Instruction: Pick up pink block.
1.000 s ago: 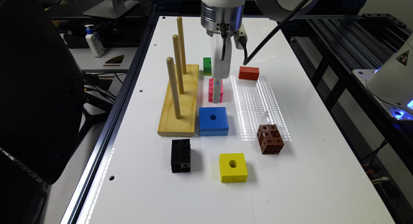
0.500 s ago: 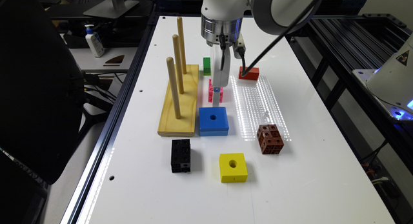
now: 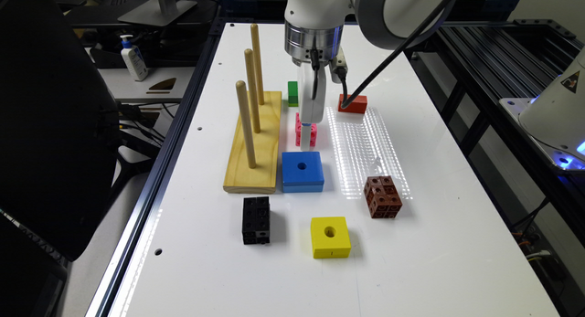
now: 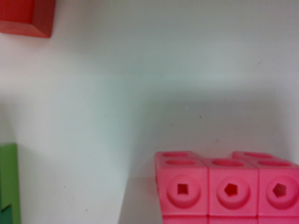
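Gripper (image 3: 307, 141) is hanging vertically from the wrist, tip down at the pink block (image 3: 306, 133); I cannot tell how far it is opened. Pink block is lying on the white table (image 3: 411, 262) between green block (image 3: 292, 92) and blue block (image 3: 302, 171), open surface toward the red block (image 3: 352, 103). Compared with a second ago, I am seeing the wrist lower.

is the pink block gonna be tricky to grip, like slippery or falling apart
The pink block looks like rigid glossy plastic, so probably stiff but a bit slick. Its visible seams between snapped cubes suggest it might split under a twisting pull. Flat faces mean it likely won't roll.
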